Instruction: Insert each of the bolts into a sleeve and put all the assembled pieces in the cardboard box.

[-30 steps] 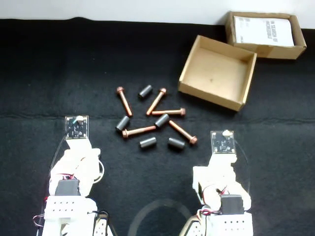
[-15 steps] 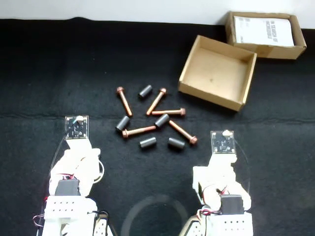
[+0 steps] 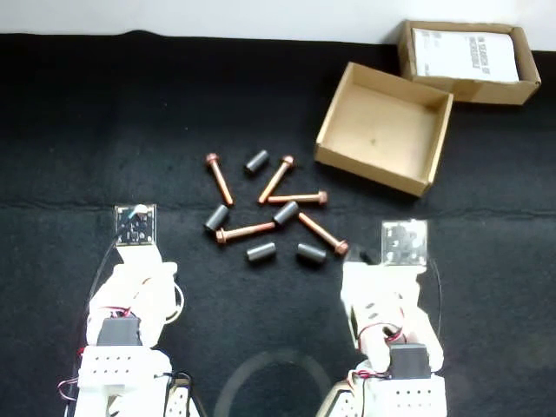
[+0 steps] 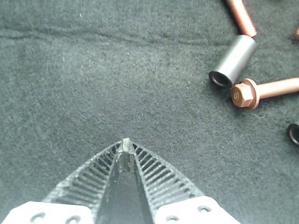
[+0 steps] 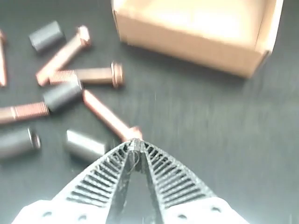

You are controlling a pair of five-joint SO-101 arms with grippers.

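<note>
Lying just beside the closed right hand point(image 5: 134, 146), a stiff, smooth bolt point(image 5: 106, 116) probably rolls; grasp mid-shank. The left hand point(image 4: 125, 142) is closed too.

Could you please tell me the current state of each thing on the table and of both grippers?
Left gripper: shut, empty.
Right gripper: shut, empty.
Five copper-coloured metal bolts: lying loose on the black cloth.
Five short grey cylindrical sleeves: lying on their sides, unboxed.
Nearer brown cardboard box: open, empty.
Farther brown cardboard box: open, holding a white printed sheet.
</note>
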